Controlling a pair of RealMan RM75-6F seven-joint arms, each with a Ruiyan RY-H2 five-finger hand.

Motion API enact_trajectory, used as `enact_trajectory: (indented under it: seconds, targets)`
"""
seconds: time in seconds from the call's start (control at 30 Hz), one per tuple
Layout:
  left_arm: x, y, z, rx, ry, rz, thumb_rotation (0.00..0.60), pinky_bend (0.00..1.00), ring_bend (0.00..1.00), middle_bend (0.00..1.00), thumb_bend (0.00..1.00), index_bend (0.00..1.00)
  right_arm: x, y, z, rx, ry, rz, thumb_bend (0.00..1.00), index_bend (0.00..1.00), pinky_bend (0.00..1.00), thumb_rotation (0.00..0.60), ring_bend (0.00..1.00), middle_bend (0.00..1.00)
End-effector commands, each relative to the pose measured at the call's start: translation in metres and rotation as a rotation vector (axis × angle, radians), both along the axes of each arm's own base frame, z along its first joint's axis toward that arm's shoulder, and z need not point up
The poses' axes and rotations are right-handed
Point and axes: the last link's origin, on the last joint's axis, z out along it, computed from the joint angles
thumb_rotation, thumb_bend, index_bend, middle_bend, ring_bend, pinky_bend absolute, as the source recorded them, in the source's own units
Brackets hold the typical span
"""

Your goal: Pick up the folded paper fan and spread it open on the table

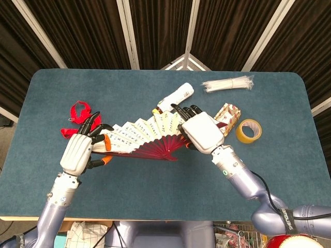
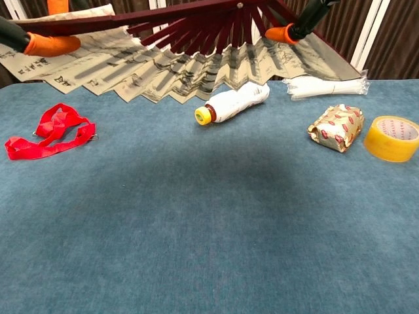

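Head view: paper fan [image 1: 138,137] sat mid-frame, spread wide above the blue desk [image 1: 289,170], dark red ribs bunched at its lower edge. Left robot hand [image 1: 78,153] at centre-left gripped the fan's left end, fingers curled round it. Right robot hand [image 1: 200,133] just right of centre held the right end, fingers closed over the top edge. Red ribbon [image 1: 77,116] lay upper left of the left robot hand; white bottle [image 1: 175,98] w/ yellow cap lay above the fan. Wrapped packet [image 1: 226,120], yellow tape roll [image 1: 249,130] & bundle of clear sticks [image 1: 228,83] occupied the upper right.

Chest view: fan [image 2: 183,65] filled the top of frame, clear of the desk [image 2: 209,248]. Orange fingertips [image 2: 51,44] pinched it at upper left, others at upper right. Bottle [image 2: 234,103] lay under it, ribbon [image 2: 49,131] at left.
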Motion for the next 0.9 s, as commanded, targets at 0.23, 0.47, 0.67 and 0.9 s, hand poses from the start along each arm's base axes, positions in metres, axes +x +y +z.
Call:
enact_trajectory:
  seconds: [0.23, 0.47, 0.67, 0.9]
  targets:
    - [0.006, 0.003, -0.004, 0.002, 0.023, -0.021, 0.600, 0.09, 0.00, 0.31, 0.44, 0.66, -0.008, -0.003, 0.009, -0.016, -0.020, -0.027, 0.45, 0.76, 0.22, 0.600, 0.22, 0.11]
    - [0.001, 0.004, -0.003, -0.011, 0.037, 0.001, 0.600, 0.09, 0.00, 0.31, 0.44, 0.66, -0.017, -0.007, 0.020, -0.032, -0.056, -0.054, 0.45, 0.76, 0.22, 0.600, 0.22, 0.11]
    - [-0.001, 0.007, -0.004, 0.005, 0.063, -0.002, 0.600, 0.09, 0.00, 0.31, 0.44, 0.66, -0.024, -0.009, 0.026, -0.045, -0.054, -0.059, 0.45, 0.76, 0.22, 0.600, 0.22, 0.11]
    - [0.003, 0.007, -0.008, 0.023, 0.094, -0.022, 0.600, 0.09, 0.01, 0.31, 0.44, 0.65, -0.032, -0.010, 0.028, -0.038, -0.038, -0.070, 0.45, 0.76, 0.22, 0.600, 0.22, 0.11]
